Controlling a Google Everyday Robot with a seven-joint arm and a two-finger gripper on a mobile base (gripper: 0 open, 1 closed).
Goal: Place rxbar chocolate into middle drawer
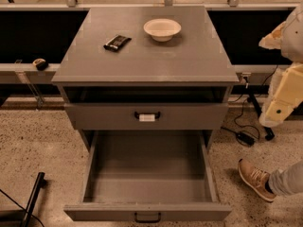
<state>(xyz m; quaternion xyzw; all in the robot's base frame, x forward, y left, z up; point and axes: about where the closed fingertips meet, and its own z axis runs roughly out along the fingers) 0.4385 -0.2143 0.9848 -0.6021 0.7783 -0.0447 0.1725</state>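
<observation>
The rxbar chocolate (117, 42), a small flat black-wrapped bar, lies on the left part of the grey cabinet top (189, 60). The middle drawer (149, 174) is pulled fully open at the bottom front. Its deep grey interior holds nothing, and its small dark handle (147, 216) faces me. Above it is a grey drawer with a white tag on its handle (147, 116). My arm's pale links stand at the right edge, with the gripper (277, 110) raised beside the cabinet, far from the bar and holding nothing that I can see.
A round white bowl (162, 29) sits on the cabinet top to the right of the bar. A person's shoe and leg (258, 178) are on the floor at right, near cables (244, 136). A black pole (33, 197) leans at the lower left.
</observation>
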